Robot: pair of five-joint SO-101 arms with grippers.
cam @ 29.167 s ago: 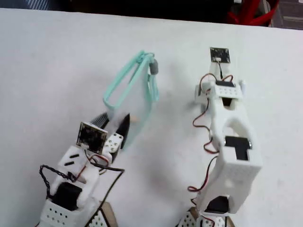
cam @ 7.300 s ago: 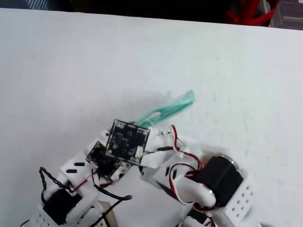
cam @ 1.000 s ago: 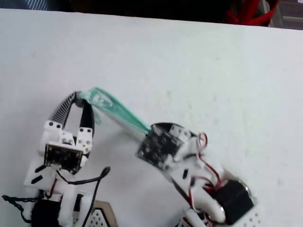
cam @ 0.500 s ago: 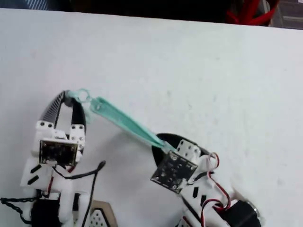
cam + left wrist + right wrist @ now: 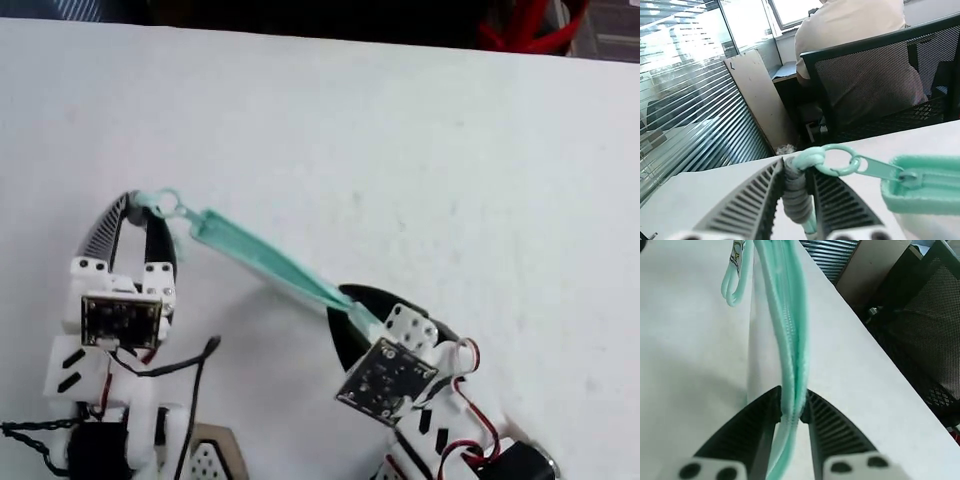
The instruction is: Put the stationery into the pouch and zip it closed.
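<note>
The pouch [image 5: 265, 265], mint-edged with a pale body, hung stretched in a line between the two arms, lifted off the worktop [image 5: 450, 150] along its top edge. Its zip [image 5: 790, 325] looked drawn together along the whole run seen from the right wrist, the teeth meeting with no gap. The slider [image 5: 905, 177] sat at the pouch's end nearest the left arm, which I judged to be the end of its travel. From the slider a ring [image 5: 837, 160] led to a grey cord [image 5: 796, 200].

The left tool [image 5: 797, 172] was clamped on that cord, with the cord pinched between its ribbed fingers [image 5: 760, 195]. The right tool [image 5: 790, 402] was closed on the opposite end of the pouch, gripping the zipped edge.

No stationery lay loose on the worktop, so the filling was probably done, though the contents could not be made out. The zipping appeared finished or very nearly so. What seemed left was to let go and set the pouch down.
</note>
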